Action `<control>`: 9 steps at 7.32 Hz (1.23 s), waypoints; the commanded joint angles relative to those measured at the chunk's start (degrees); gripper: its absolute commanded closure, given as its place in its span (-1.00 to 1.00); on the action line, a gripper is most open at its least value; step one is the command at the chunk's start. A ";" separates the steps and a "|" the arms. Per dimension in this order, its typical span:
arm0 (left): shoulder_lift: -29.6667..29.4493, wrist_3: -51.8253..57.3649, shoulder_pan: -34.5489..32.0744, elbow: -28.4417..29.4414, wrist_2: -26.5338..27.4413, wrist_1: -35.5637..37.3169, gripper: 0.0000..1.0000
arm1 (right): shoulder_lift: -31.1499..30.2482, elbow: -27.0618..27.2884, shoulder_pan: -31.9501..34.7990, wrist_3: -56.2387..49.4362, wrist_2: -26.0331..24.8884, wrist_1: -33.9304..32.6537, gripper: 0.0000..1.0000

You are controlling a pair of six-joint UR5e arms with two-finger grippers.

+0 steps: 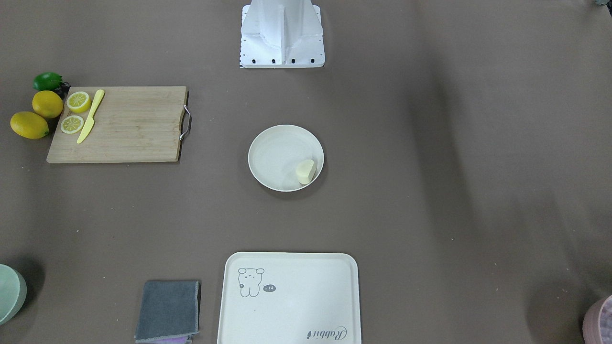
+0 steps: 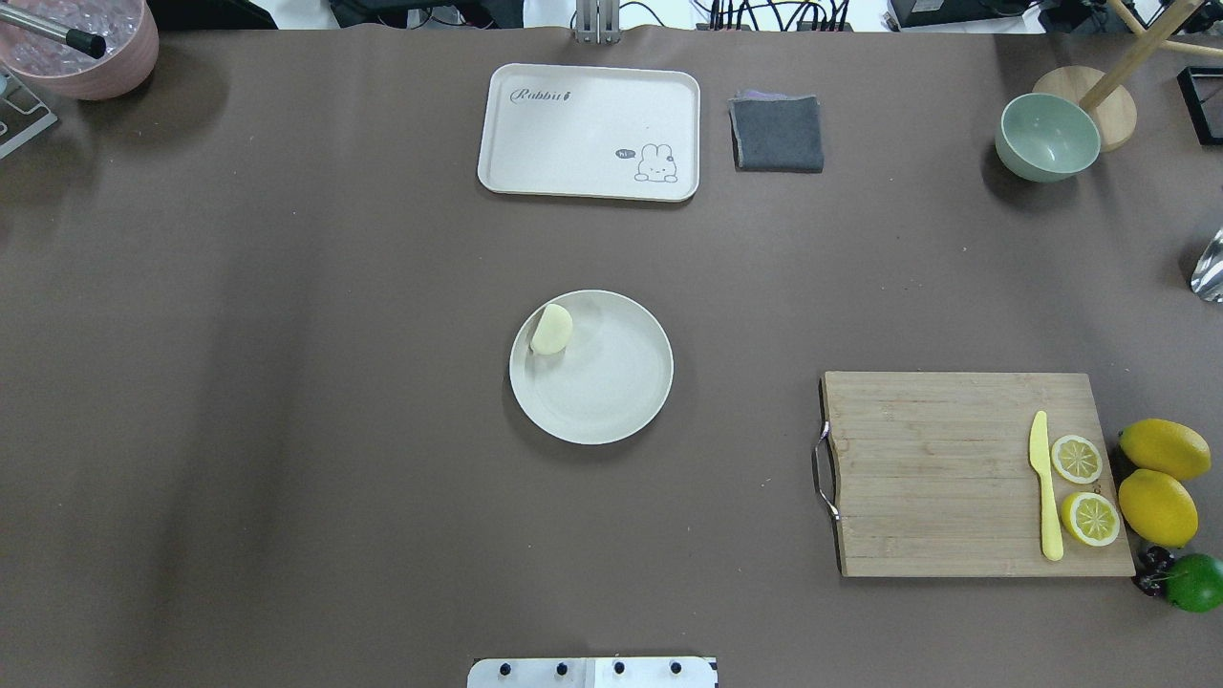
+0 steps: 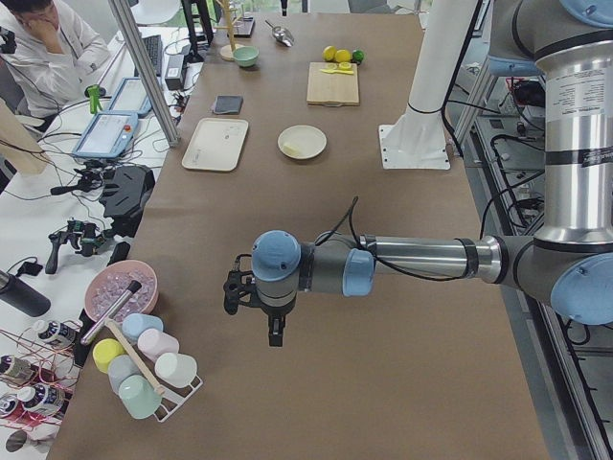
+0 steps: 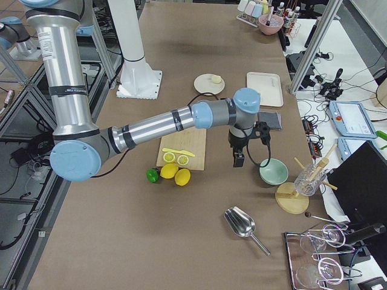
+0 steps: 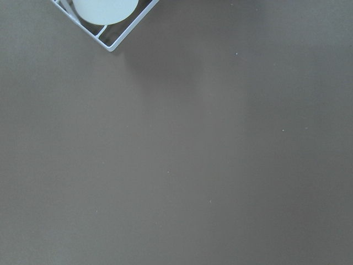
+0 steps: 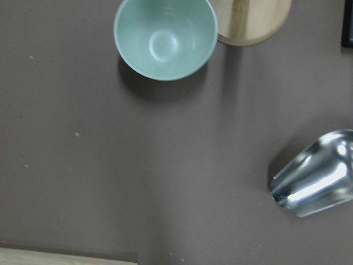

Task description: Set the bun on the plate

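Observation:
The pale cream bun [image 2: 551, 329] lies inside the round off-white plate [image 2: 611, 392], against its rim on the far left side; it also shows in the front view as the bun [image 1: 305, 171] on the plate [image 1: 275, 153]. Nothing grips it. My left gripper [image 3: 274, 333] hangs above bare table far to the left, near a cup rack. Out at the far right end, my right gripper [image 4: 239, 159] hovers next to the green bowl. Both appear only in the side views, so I cannot tell whether they are open or shut.
A cream rabbit tray [image 2: 590, 132] and a grey cloth [image 2: 777, 134] lie beyond the plate. A wooden board [image 2: 955, 473] with lemon halves and a yellow knife [image 2: 1046, 487] sits right. A green bowl [image 6: 164, 37] and a metal scoop [image 6: 317, 176] are under the right wrist. A cup rack [image 3: 144, 369] stands at the left.

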 commanded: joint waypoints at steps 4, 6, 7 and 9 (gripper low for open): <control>-1.65 -0.06 1.93 0.37 4.94 1.38 -0.96 | -10.64 -0.28 8.04 -6.51 2.63 -0.29 -1.00; -2.00 -0.06 1.93 0.29 4.95 1.38 -0.96 | -13.78 0.67 8.85 -6.69 1.58 -0.02 -1.00; -2.08 -0.06 1.93 0.29 4.94 1.56 -0.96 | -15.63 0.95 8.94 -7.48 -2.86 -0.02 -1.00; -2.08 0.02 1.93 0.29 5.03 1.47 -0.97 | -15.56 1.74 8.68 -9.33 -9.23 -0.02 -1.00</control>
